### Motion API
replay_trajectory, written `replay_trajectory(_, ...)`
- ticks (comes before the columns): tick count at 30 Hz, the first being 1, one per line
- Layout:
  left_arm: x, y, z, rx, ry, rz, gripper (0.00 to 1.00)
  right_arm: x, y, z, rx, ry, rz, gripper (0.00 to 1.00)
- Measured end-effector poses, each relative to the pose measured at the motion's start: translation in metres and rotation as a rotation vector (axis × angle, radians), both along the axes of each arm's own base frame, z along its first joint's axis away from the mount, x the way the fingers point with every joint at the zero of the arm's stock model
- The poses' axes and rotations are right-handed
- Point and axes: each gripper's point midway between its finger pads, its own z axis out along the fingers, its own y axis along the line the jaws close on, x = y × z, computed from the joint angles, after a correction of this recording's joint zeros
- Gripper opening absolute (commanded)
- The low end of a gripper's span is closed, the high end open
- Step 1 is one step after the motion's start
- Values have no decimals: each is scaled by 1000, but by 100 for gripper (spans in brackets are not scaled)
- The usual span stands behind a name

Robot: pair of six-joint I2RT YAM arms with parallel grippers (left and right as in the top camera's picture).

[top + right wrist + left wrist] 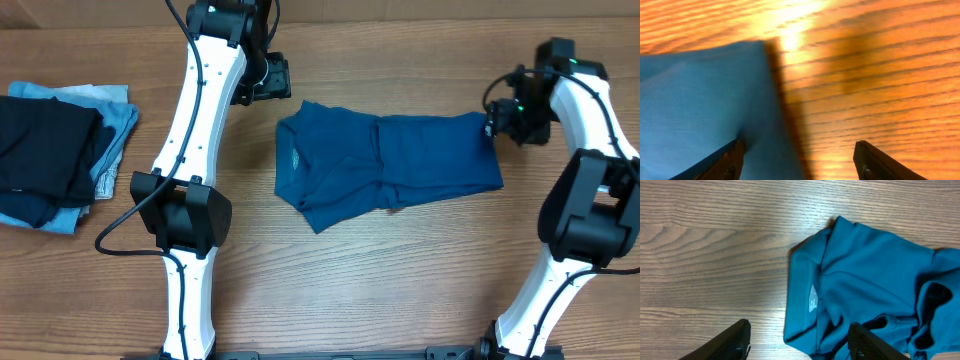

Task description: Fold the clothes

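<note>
The shirt (385, 165) lies half-folded mid-worktop (380, 290), collar (802, 297) to the left. Our right tool (800, 165) sits at its right edge, jaws wide, gripping nothing; farther back our left tool (800, 342) hovers wide by the collar. We reckon we're between folds: next up, pinch an edge.

Deep-blue shirt (385, 165) is laid flat on the wooden table (350, 290), centre-right, folded into a rough rectangle, long axis left to right, slightly skewed. Collar end with pale neck label (813, 300) is turned left. Fabric is bunched mid-body; right edge is straight.
</note>
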Motion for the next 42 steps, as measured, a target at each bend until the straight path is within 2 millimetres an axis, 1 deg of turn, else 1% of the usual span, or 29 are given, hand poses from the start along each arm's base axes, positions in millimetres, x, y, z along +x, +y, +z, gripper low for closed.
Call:
replay_trajectory(1, 0, -2, 0, 0, 0, -4, 66, -4, -4, -4, 33, -1, -7, 75)
replay_trajectory(2, -1, -5, 0, 0, -3, -10, 66, -5, -5, -8, 57, -9, -1, 75)
replay_trajectory(4, -2, -24, 1, -6, -22, -48, 66, -15, 5, -20, 117, 0, 41, 76)
replay_trajectory(7, -5, -41, 2, -8, -30, -83, 67, -18, 16, -26, 155, -7, 98, 78)
replay_trajectory(12, -6, -42, 2, -8, -29, -86, 67, -16, 27, -22, 212, -39, 162, 79)
replay_trajectory(14, -6, -42, 2, -8, -29, -86, 67, -15, 33, -22, 242, -58, 175, 77)
replay_trajectory(18, -6, -42, 2, -8, -28, -86, 67, -13, 38, -28, 266, -90, 192, 73)
replay_trajectory(19, -6, -42, 2, -8, -28, -86, 67, -11, 38, -28, 269, -109, 195, 66)
replay_trajectory(20, -6, -42, 2, -7, -28, -86, 67, -11, 40, -28, 272, -124, 199, 57)
replay_trajectory(21, -6, -42, 2, -8, -28, -86, 67, -10, 41, -30, 275, -140, 208, 41)
replay_trajectory(24, -6, -42, 2, -8, -29, -86, 67, -12, 43, -34, 284, -136, 201, 4)
replay_trajectory(26, -6, -42, 2, -7, -29, -86, 69, -13, 44, -34, 291, -135, 199, 4)
replay_trajectory(29, -7, -41, 1, -2, -26, -86, 69, -15, 41, -29, 301, -118, 186, 4)
replay_trajectory(31, -7, -41, 1, -2, -25, -86, 69, -6, 30, -13, 296, -128, 167, 4)
replay_trajectory(34, -6, -41, 1, 1, -27, -85, 70, 16, -16, 23, 144, -160, 101, 4)
replay_trajectory(35, -6, -41, 1, 2, -28, -85, 70, 15, -27, 25, 95, -146, 85, 4)
replay_trajectory(36, -6, -41, 1, 2, -27, -85, 70, 20, -39, 37, 50, -163, 73, 4)
replay_trajectory(37, -7, -40, 1, 4, -27, -84, 70, 19, -49, 40, 4, -152, 59, 4)
replay_trajectory(38, -7, -40, 1, 6, -23, -84, 70, 19, -53, 41, -20, -148, 54, 4)
replay_trajectory(40, -8, -40, 1, 6, -21, -84, 70, 19, -57, 41, -42, -139, 44, 4)
replay_trajectory(42, -8, -40, 1, 6, -22, -84, 70, 13, -59, 40, -50, -112, 21, 4)
